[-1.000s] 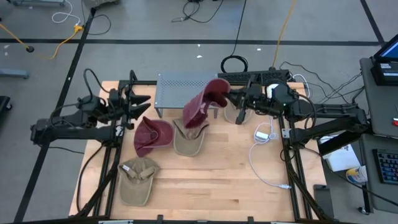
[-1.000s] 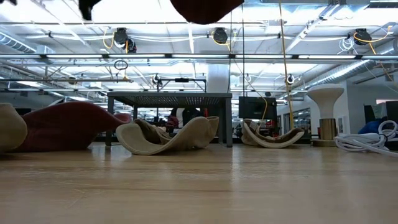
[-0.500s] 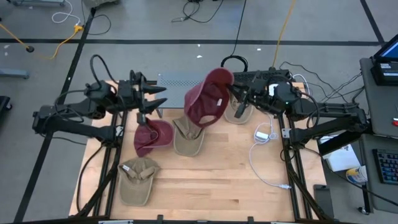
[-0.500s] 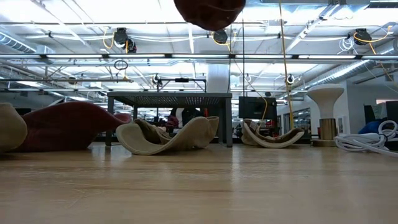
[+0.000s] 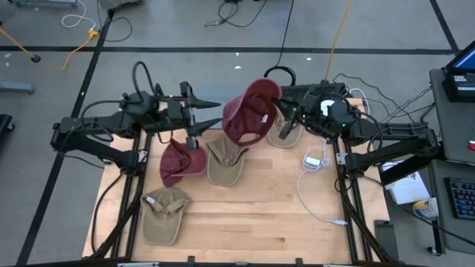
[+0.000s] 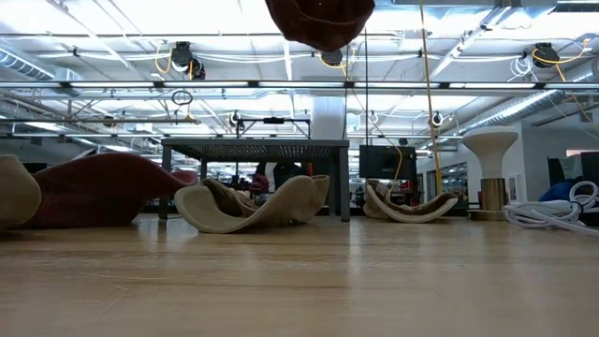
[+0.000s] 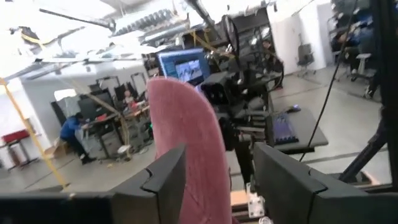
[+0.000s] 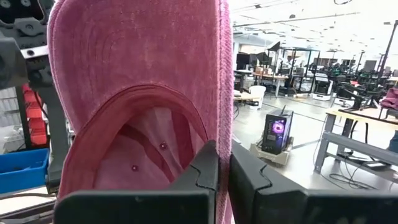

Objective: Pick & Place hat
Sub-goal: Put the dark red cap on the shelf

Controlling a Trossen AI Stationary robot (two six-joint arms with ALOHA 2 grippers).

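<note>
Fig.: Right gripper [image 5: 280,113] holds the maroon corduroy baseball cap [image 5: 251,113] aloft over the rear of the pale wooden counter [image 5: 252,215]; jaws clenched on the cap's edge, seen in the right wrist view as thin fabric [image 8: 155,93] pinched betw. nearly closed fingers. Left gripper [image 5: 202,119] hovers just beside the cap w/ jaws released, cap [image 7: 189,155] lying betw. its fingers in the left wrist view, not yet pinched.

Risks (judged):
- Grip is on a narrow edge only; soft fabric may slip or swing, so the cap could drop onto the tan cap [image 5: 226,163] or second maroon cap [image 5: 182,159] below.
- Two grippers close together: a handover misjudged by either arm could bring finger contact.
- If right releases before left clamps, the cap falls short of the perforated grey metal stand [image 5: 208,96].
- Third khaki cap [image 5: 165,213] near the front edge is well apart; prob. unaffected.
</note>
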